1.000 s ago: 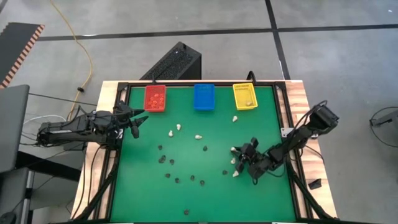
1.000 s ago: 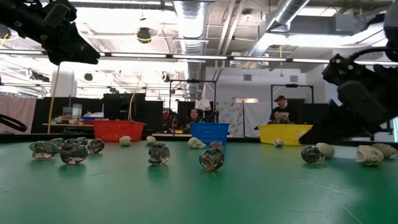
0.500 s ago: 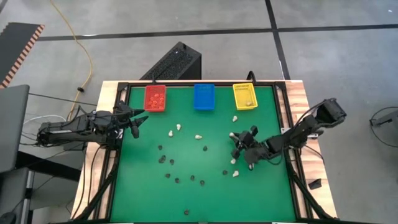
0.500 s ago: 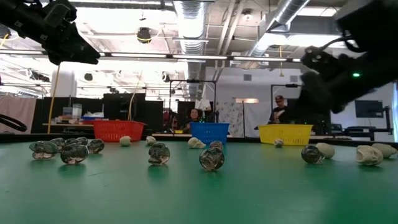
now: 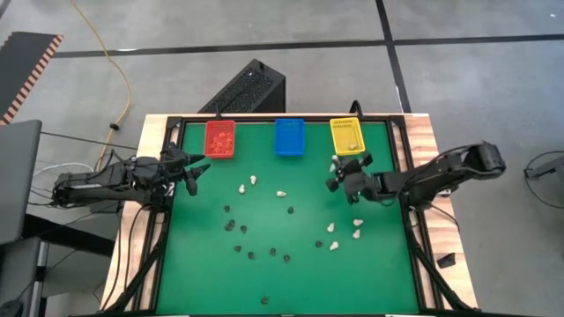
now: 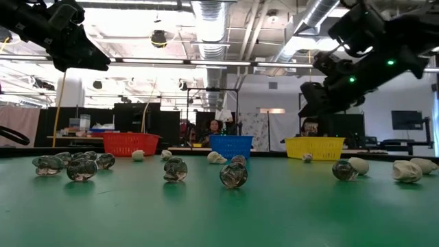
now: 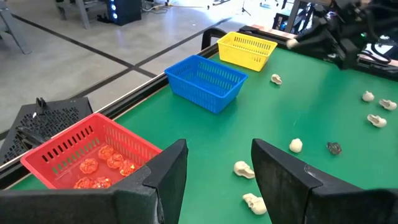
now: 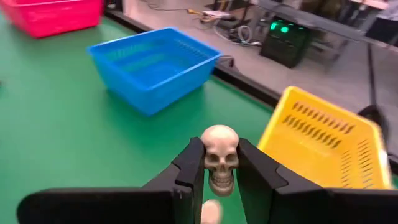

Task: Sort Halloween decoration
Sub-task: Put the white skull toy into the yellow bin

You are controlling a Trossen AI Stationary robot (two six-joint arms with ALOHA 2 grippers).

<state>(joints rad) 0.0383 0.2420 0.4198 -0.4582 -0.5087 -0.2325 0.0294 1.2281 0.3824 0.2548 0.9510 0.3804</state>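
My right gripper [image 5: 344, 179] hangs above the green mat, just near of the yellow bin [image 5: 347, 136], shut on a cream-white skull trinket [image 8: 221, 157]. Other cream-white trinkets [image 5: 357, 223] and black ones [image 5: 233, 225] lie scattered on the mat. Orange ones [image 7: 102, 163] lie in the red bin [image 5: 219, 139]. The blue bin [image 5: 289, 136] stands between the red and yellow bins. My left gripper [image 5: 189, 173] waits open at the table's left edge, near the red bin. My right gripper pinches the skull by its two sides [image 8: 207, 157] between its two fingers. The fingers come from the table's right side, slanting a little downward. The skull sits upright between the fingertips, face toward the wrist camera, lifted clear of the mat.
The three bins stand in a row along the far edge. A cream-white trinket [image 5: 333, 167] lies on the mat right by my right gripper. The yellow bin [image 8: 323, 143] holds a pale piece [image 5: 351, 143]. Black frame rails [image 5: 401, 158] border the mat.
My right gripper has swung from the cream-white cluster near the table's right side toward the far edge and the yellow bin, rising as it went and turning at the wrist. It has stayed shut on the skull, which has travelled with it clear of the mat.
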